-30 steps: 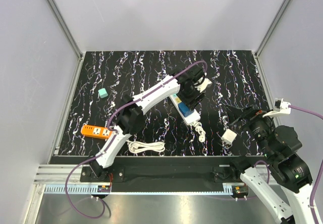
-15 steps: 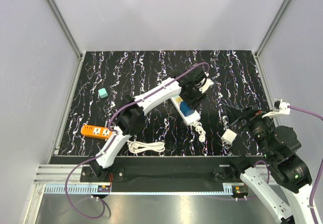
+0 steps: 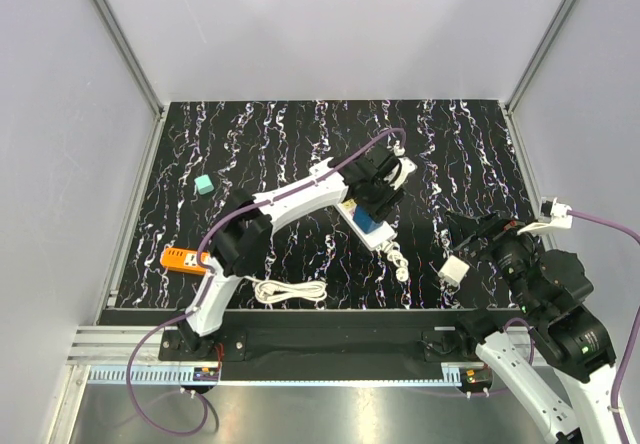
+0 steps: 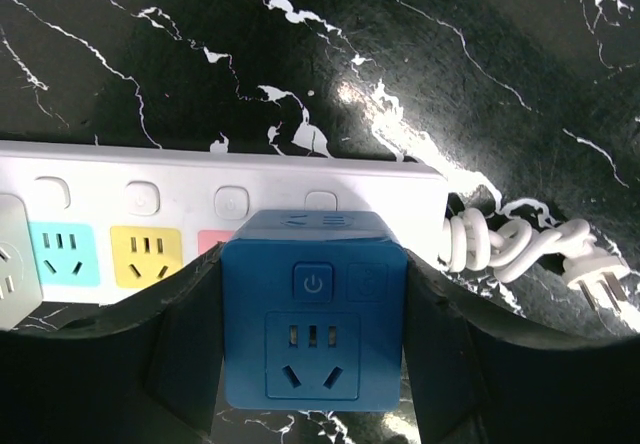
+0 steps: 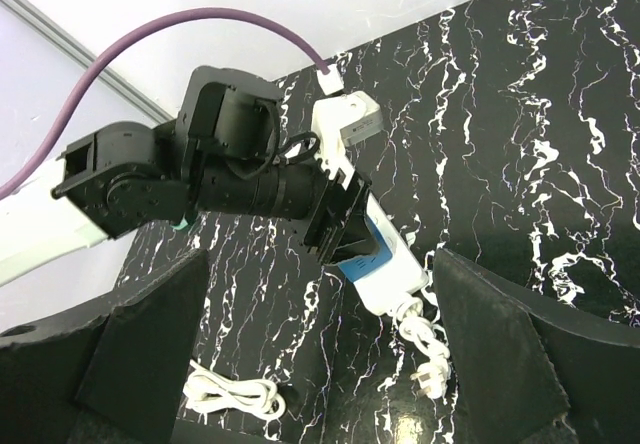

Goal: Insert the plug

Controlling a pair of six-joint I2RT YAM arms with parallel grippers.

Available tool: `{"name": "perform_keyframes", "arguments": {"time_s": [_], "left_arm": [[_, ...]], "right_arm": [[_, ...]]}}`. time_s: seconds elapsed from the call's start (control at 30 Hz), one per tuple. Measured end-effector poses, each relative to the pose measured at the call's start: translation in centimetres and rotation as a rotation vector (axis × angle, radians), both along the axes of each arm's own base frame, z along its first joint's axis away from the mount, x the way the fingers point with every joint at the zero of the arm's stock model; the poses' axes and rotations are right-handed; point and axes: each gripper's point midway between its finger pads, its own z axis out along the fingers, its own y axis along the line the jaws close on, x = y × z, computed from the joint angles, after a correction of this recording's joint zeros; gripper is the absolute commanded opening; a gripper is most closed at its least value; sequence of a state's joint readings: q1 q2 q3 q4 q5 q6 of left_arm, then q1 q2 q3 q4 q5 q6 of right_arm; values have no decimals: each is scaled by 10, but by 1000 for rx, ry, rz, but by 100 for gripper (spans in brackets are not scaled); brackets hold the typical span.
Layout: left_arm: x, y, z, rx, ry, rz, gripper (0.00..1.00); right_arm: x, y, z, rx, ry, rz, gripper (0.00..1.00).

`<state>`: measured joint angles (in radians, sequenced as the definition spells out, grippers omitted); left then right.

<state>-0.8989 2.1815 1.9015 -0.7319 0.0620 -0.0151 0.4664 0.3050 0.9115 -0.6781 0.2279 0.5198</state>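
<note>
The plug (image 4: pixel 313 324) is a royal-blue cube with a power button and a socket on the face towards the camera. My left gripper (image 4: pixel 313 369) is shut on its two sides. It is pressed against the white power strip (image 4: pixel 230 179) near the cord end, partly covering a pink socket; its pins are hidden. From above, the plug (image 3: pixel 371 226) shows under the left gripper (image 3: pixel 372 216) on the power strip (image 3: pixel 381 240). My right gripper (image 5: pixel 325 364) stands wide open and holds nothing, to the right of the power strip (image 5: pixel 398 286).
A pale teal cube (image 3: pixel 205 185) lies at the left back. An orange socket block (image 3: pixel 190 260) and its coiled white cord (image 3: pixel 290 290) lie near the front left. The strip's bundled cord and plug (image 3: pixel 398 262) trail toward the front. Grey walls enclose the table.
The left arm's elbow has swung left and its wrist has turned a little, with the blue plug staying over the strip's near end. The right arm has hardly moved.
</note>
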Motion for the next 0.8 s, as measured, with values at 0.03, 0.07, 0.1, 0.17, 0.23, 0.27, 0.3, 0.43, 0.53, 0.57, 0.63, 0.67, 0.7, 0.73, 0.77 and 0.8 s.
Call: {"name": "perform_keyframes", "arguments": {"time_s": [0.03,0.07,0.1,0.17,0.23,0.27,0.3,0.43,0.53,0.57,0.63,0.67,0.7,0.73,0.77,0.8], "left_arm": [[0,-1,-1,-3,-12,9,0],[0,-2,-1,-6,-25,18,0],[0,-2,-2,-9,-39,27,0],[-2,-1,-2,-22,-62,49,0],[-4,0,-2,-40,-85,76,0],[-5,1,-2,-50,-97,89,0],[-6,2,-2,-63,-111,102,0],[-9,6,-2,-109,-164,151,0],[-11,8,-1,-144,-207,182,0],[-12,8,-1,-156,-220,191,0],[-14,10,0,-181,-241,209,0],[-16,10,0,-189,-246,215,0],[-16,11,0,-202,-254,226,0],[-17,12,1,-216,-261,237,0],[-18,12,0,-232,-267,247,0],[-18,13,1,-251,-275,260,0]], "right_arm": [[0,0,0,0,1,0,100],[0,0,-1,0,2,0,100],[0,0,-1,0,3,0,100],[0,0,-3,-1,4,-1,100],[0,-1,-5,-1,4,-8,100],[1,-2,-6,-1,6,-15,100],[1,-3,-7,-1,8,-18,100],[3,-2,-13,-2,22,-20,100],[4,-2,-17,0,32,-23,100],[4,-2,-18,0,36,-25,100],[5,-1,-21,2,42,-27,100],[5,-1,-21,3,44,-27,100],[6,-1,-22,3,47,-28,100],[6,-1,-23,2,50,-29,100],[7,-1,-24,3,54,-29,100],[7,0,-25,3,57,-29,100]]}}
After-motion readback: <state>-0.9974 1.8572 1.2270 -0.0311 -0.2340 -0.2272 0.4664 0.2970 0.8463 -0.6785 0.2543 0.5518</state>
